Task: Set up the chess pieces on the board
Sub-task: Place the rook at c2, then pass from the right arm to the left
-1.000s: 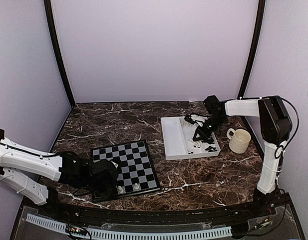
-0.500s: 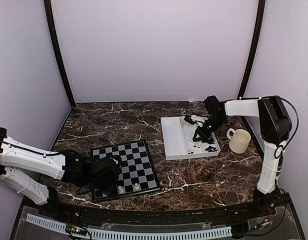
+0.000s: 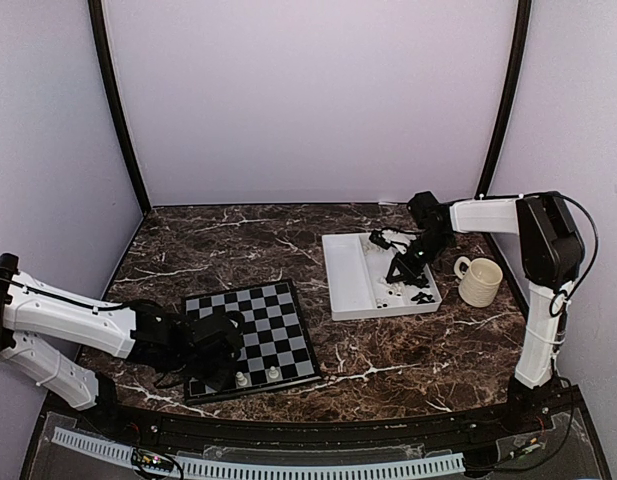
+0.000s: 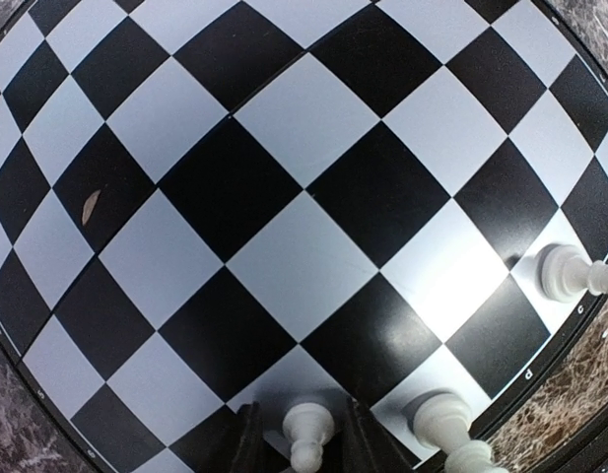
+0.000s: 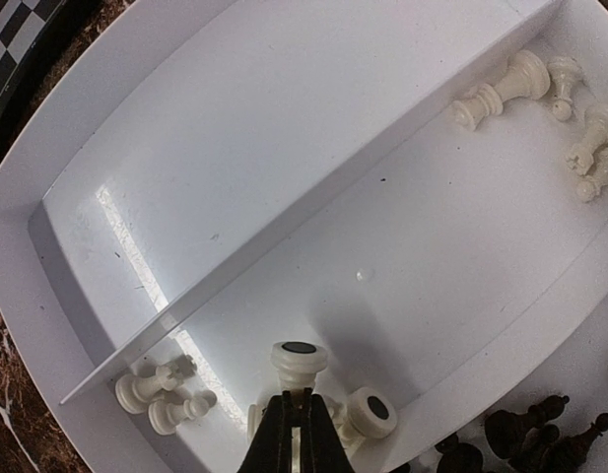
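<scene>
Looking down from above, my left gripper [image 3: 223,370] sits low over the black-and-grey chequered flat chessboard [image 3: 260,318] at lower left. My right gripper [image 3: 397,271] dips into the white plastic three-compartment tray [image 3: 350,282], right of centre.

At the bottom edge of the left wrist view, my jaws stand parted around a small white plastic pawn [image 4: 308,434] on the board.

At the bottom centre of the right wrist view, my jaws are pressed shut beside toppled white chessmen [image 5: 299,357].

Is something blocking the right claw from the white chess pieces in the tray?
Nothing visible. The shut right gripper has its tips right by a tipped white piece, in the same compartment of the tray. The dividers run on either side of them, not between them.
</scene>
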Robot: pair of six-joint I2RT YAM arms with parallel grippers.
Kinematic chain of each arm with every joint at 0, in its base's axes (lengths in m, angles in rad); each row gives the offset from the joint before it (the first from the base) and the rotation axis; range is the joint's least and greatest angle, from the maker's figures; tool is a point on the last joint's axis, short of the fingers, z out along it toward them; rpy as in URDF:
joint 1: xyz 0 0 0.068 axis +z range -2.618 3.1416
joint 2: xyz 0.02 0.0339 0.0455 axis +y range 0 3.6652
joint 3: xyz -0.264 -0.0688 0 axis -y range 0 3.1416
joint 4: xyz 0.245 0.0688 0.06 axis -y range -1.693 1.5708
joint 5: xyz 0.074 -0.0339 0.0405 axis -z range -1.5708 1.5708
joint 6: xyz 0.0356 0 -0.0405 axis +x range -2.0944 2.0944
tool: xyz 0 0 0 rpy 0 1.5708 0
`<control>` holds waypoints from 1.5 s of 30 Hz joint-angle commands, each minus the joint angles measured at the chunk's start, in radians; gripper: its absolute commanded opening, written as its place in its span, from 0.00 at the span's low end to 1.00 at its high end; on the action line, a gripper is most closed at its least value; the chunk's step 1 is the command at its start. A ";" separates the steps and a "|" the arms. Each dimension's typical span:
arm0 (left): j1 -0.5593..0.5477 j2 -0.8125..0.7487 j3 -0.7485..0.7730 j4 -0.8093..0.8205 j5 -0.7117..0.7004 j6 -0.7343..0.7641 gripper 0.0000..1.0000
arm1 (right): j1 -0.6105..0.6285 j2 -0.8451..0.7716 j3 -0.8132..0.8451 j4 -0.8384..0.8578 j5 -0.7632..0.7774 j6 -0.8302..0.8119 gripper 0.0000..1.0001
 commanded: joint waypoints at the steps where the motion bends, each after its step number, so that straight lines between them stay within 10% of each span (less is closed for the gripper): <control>1: 0.006 -0.022 0.045 -0.064 -0.010 0.000 0.34 | 0.001 0.010 0.000 -0.010 -0.004 0.001 0.03; 13: 0.036 -0.259 0.233 -0.221 -0.135 0.095 0.49 | 0.001 -0.085 0.042 -0.065 -0.033 0.009 0.03; 19: 0.122 -0.296 0.267 -0.021 -0.041 0.207 0.50 | 0.028 -0.171 0.061 -0.120 -0.122 0.007 0.04; 28: 0.279 0.053 0.399 0.421 0.483 0.190 0.48 | 0.183 -0.285 0.098 -0.228 -0.177 -0.044 0.05; 45: 0.352 0.500 0.513 1.064 0.893 -0.237 0.49 | 0.267 -0.294 0.162 -0.290 -0.205 -0.057 0.05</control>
